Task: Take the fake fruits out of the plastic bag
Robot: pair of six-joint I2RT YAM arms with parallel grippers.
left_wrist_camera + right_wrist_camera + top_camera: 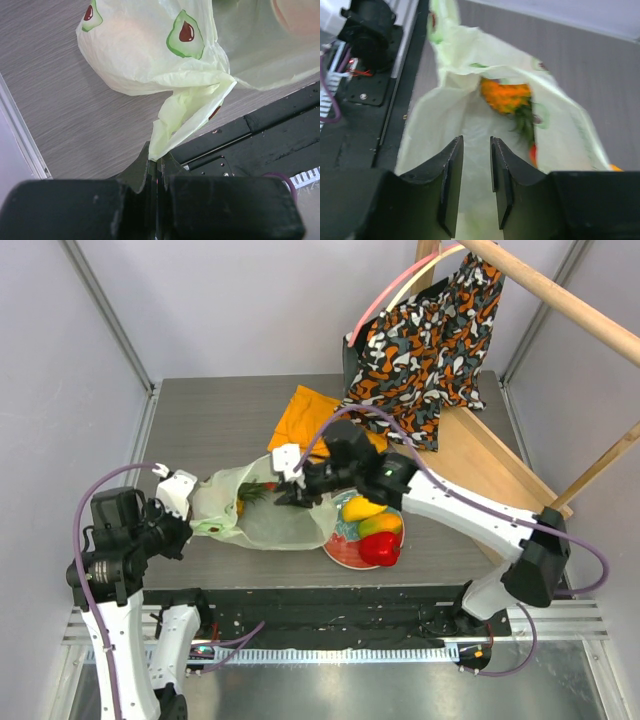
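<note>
Pinching plastic bag (pixel 150 50) (left claw (pixel 156 165)), pineapple (pixel 506 96) inside

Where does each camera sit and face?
Top external: above and behind the bases, looking down on the grey table; left arm and right arm show.
Left wrist: on the left arm, looking along shut fingers pinching the pale-green crinkly plastic bag.
Right wrist: on the right arm, looking between parted fingers into that bag at the orange plastic pineapple.
Shared: every view shows the bag.

A grey wood-grain bench (pixel 220 415) sits inside a booth of plain pale-lilac wall panels (pixel 250 300) framed by slim aluminium corner posts (pixel 111 312). At the right, a light wooden pole rack (pixel 560 297) stands over a sloping plywood board (pixel 490 460). The light is soft and even.
</note>
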